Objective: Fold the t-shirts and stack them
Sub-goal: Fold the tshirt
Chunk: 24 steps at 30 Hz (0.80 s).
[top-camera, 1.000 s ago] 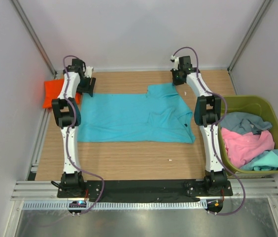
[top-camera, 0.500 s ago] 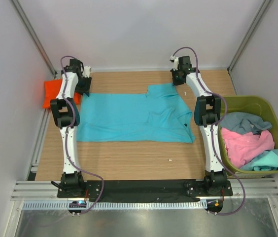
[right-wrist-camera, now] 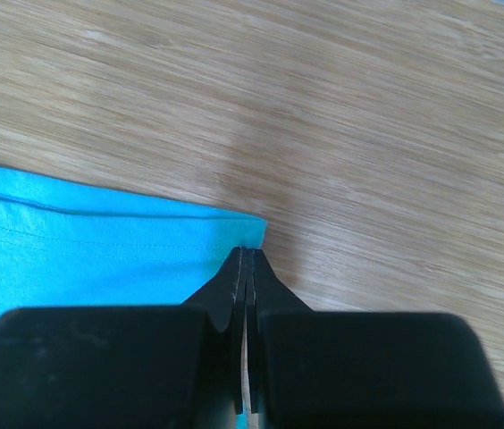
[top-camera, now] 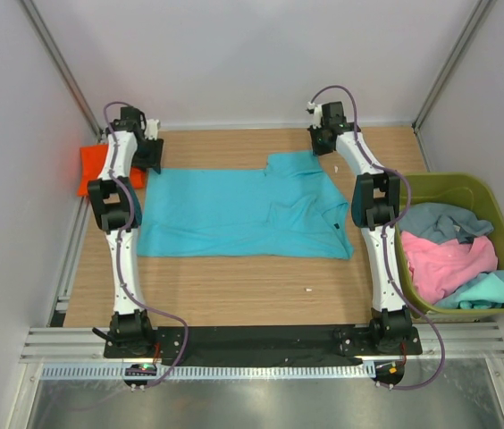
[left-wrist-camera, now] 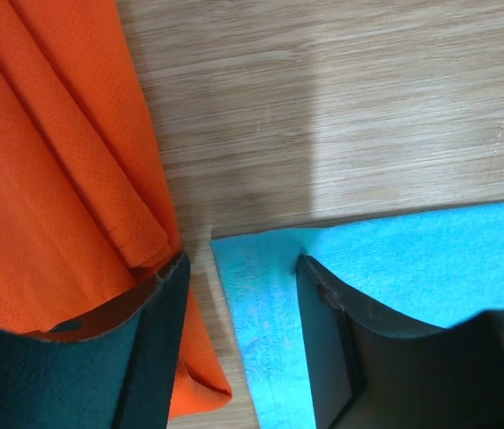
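Observation:
A turquoise-blue t-shirt (top-camera: 243,210) lies spread flat on the wooden table. A folded bright orange t-shirt (top-camera: 96,170) lies at the far left edge. My left gripper (top-camera: 147,154) is open at the turquoise shirt's far left corner. In the left wrist view (left-wrist-camera: 241,261) one finger rests on the orange shirt (left-wrist-camera: 46,179) and the other on the turquoise shirt (left-wrist-camera: 413,259), with the corner between them. My right gripper (top-camera: 323,145) is shut on the turquoise shirt's far right corner, and the right wrist view (right-wrist-camera: 247,252) shows the jaws pinched at the hem (right-wrist-camera: 82,250).
An olive-green bin (top-camera: 466,184) stands at the right edge and holds a grey-blue shirt (top-camera: 440,222), a pink shirt (top-camera: 444,264) and a teal shirt (top-camera: 489,290). Walls close in the back and both sides. Bare wood (top-camera: 234,286) lies in front of the turquoise shirt.
My left gripper has moved a little to the left, toward the orange shirt. The right gripper has stayed in place.

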{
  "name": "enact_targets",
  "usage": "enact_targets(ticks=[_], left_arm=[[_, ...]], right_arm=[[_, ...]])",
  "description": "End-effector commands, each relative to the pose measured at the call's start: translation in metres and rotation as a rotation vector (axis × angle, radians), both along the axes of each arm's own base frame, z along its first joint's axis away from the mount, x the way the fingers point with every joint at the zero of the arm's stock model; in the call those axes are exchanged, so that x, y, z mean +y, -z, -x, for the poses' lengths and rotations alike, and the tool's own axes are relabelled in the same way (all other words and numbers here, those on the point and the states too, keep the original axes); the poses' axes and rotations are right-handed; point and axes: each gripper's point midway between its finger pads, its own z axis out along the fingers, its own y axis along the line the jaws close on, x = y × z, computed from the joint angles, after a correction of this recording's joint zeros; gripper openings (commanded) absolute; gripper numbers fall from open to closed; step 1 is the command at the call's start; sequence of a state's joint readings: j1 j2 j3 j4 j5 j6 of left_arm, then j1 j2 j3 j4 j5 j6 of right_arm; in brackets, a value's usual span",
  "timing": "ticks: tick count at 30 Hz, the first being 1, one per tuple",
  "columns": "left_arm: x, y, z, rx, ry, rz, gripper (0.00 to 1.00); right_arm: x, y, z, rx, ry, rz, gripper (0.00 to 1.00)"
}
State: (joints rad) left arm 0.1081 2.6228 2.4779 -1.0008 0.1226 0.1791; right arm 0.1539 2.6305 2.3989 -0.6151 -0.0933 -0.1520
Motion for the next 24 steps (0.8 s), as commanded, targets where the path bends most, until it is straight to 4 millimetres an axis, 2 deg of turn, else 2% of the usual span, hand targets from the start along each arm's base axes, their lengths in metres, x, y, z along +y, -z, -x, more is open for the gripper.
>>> enact_targets(ticks=[1,6,12,24], left_arm=[[0.012,0.021,0.01,0.053,-0.045,0.062,0.52],[0.02,0.023,0.014,0.062,-0.062,0.096,0.45],[0.013,0.022,0.015,0.065,-0.026,0.137,0.38],[-0.006,0.024,0.02,0.086,0.031,0.176,0.38]], right_arm=[[-0.002,-0.017,0.012,0.017,-0.004,0.03,0.01],[0.0,-0.016,0.013,0.018,-0.005,0.034,0.01],[0.01,-0.013,0.015,0.02,-0.021,0.038,0.01],[0.013,-0.013,0.015,0.021,-0.027,0.044,0.01]])
